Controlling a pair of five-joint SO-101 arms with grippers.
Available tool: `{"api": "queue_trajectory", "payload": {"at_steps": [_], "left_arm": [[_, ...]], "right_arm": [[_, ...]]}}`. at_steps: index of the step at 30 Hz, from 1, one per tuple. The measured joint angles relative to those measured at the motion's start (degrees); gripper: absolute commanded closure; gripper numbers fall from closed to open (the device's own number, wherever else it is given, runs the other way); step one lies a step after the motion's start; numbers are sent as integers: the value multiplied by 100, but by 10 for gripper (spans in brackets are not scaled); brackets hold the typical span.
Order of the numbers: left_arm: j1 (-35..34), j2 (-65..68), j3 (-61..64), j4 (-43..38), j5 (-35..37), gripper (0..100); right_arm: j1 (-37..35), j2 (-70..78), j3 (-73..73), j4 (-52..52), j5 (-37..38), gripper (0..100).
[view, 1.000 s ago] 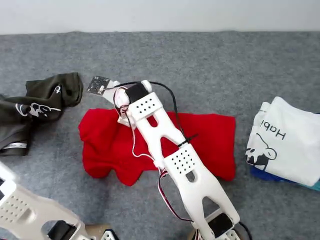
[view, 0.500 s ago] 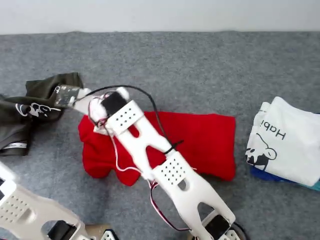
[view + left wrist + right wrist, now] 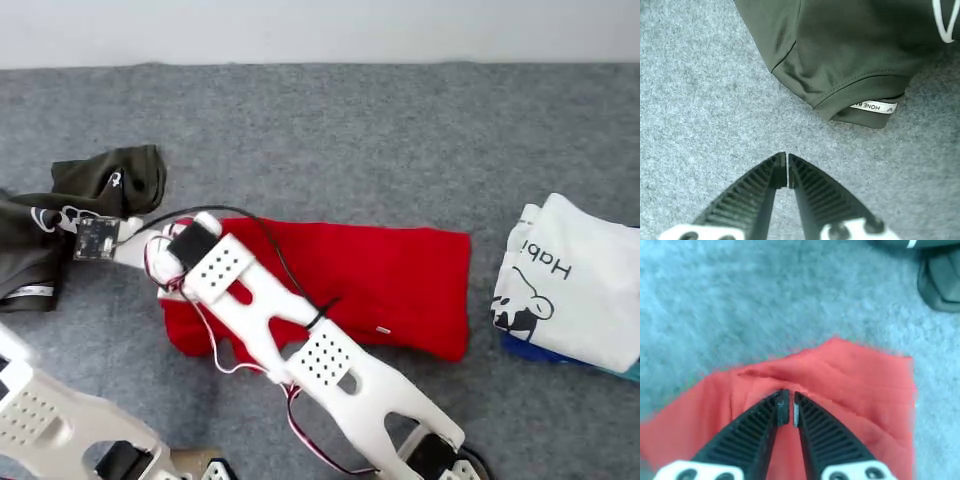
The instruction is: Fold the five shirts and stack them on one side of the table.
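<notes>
Right gripper (image 3: 787,410) over middle shirt (image 3: 400,280), near its edge. Bunched shirt (image 3: 80,200) just past that edge, ahead of the gripper. Left gripper (image 3: 787,172) over bare table (image 3: 400,130), bunched shirt ahead of its tips. Shirt stack (image 3: 570,280) well apart, beyond middle shirt's opposite end.

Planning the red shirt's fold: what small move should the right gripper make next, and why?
Probably open the right gripper and lower it onto the wrinkled end of the red shirt: its jaws are shut and empty over a crease near that edge, and the shirt lies folded only lengthwise.
</notes>
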Motion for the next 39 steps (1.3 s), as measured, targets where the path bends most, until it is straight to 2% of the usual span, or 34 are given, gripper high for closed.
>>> {"api": "queue_trajectory", "payload": {"at_steps": [4, 10, 20, 24, 30, 39], "left_arm": [[0, 0, 0, 0, -53, 985], [0, 0, 0, 0, -53, 985], [0, 0, 0, 0, -53, 985], [0, 0, 0, 0, -62, 985], [0, 0, 0, 0, -62, 985], [0, 0, 0, 0, -62, 985]], "right_arm": [[246, -396, -202, 703, -273, 973], [563, -1029, 62, 774, -800, 973], [651, -3209, 3596, 774, -879, 974], [651, -3807, 4905, 774, -1196, 974], [677, -3815, 5196, 756, -1371, 974], [1319, -2813, 5204, 774, -1380, 988]]}}
